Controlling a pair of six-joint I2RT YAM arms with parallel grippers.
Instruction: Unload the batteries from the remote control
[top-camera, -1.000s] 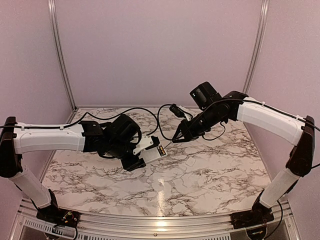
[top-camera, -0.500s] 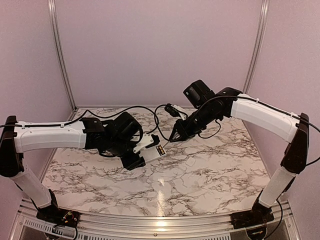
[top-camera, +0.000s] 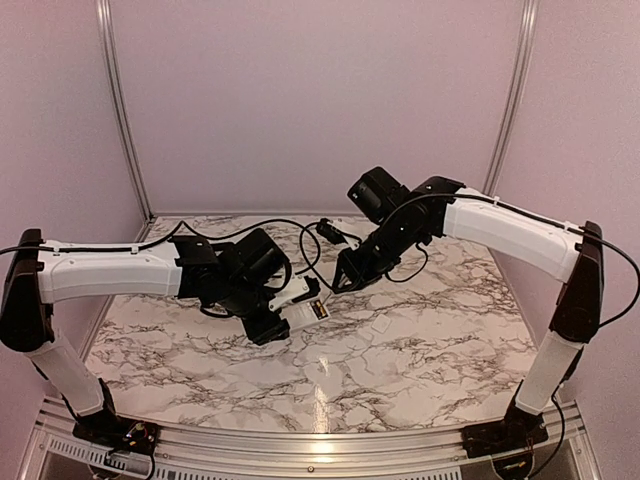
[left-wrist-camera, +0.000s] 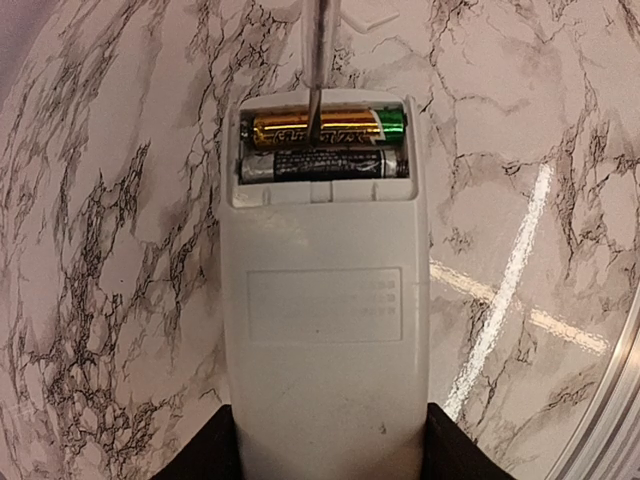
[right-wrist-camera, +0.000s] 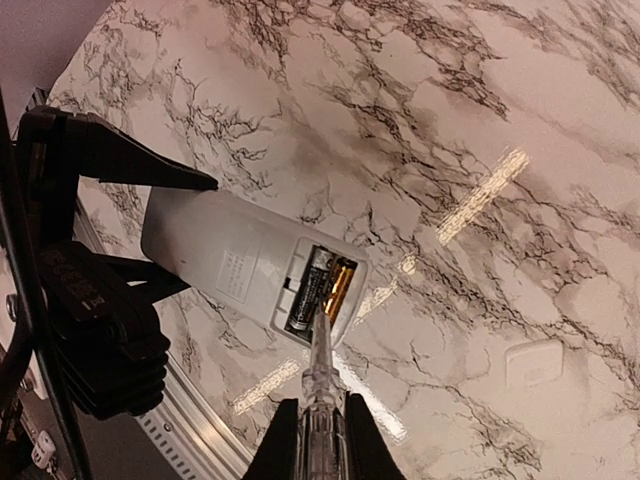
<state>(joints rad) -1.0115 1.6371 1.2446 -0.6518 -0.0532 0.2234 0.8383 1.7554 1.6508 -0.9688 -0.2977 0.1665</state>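
Grips the remote (left-wrist-camera: 325, 330) in half-spread left fingers (left-wrist-camera: 205, 460), sets the screwdriver (right-wrist-camera: 320, 400) pinched tight in right fingers (right-wrist-camera: 275, 455) against the gold battery (left-wrist-camera: 330, 125), probably needs gentle levering next.

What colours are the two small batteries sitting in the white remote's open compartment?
One gold battery with a green end, one black battery; clearest in the left wrist view.

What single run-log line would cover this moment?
left gripper: shut on remote control | right gripper: shut on slim tool | tip: at gold battery | batteries: both inside remote control
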